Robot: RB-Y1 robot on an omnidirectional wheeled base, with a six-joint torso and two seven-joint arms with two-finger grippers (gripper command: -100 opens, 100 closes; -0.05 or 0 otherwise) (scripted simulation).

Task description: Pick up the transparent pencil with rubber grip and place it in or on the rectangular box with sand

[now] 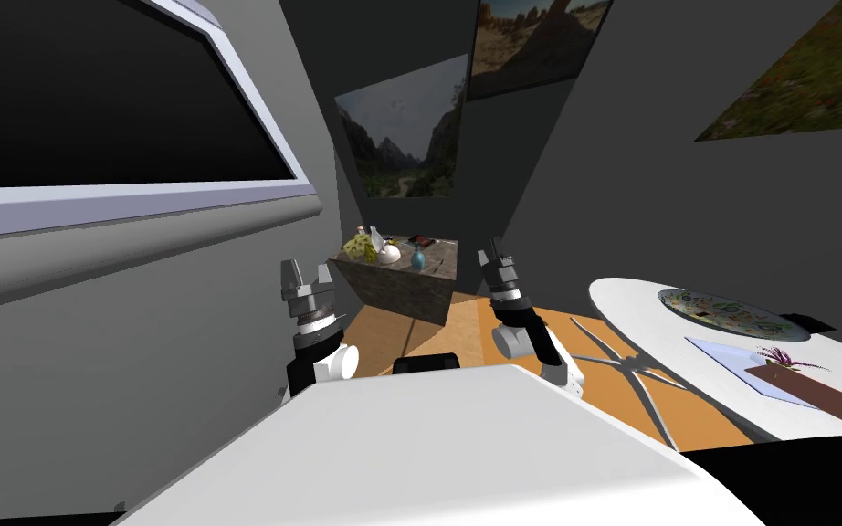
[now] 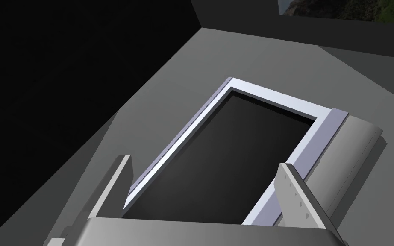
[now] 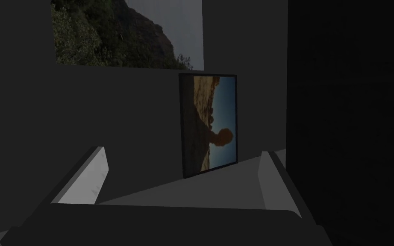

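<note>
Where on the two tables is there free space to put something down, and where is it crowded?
The white round table is bare along its near edge, left of the patterned plate and the pale sheet. The small table is bare at its right front corner, beside the blue vase; its left side is crowded with small things.

Head view: mounted high, looking steeply down and forward, rolled. The window (image 1: 90, 91) is close on the left, and a table (image 1: 410, 294) stands well beyond it.
Left wrist view: looks from the left gripper (image 2: 204, 163), facing that same window from near.
Right wrist view: looks from the right gripper (image 3: 182, 152), facing framed pictures (image 3: 209, 124) on a dim wall, turned away from the window.
</note>
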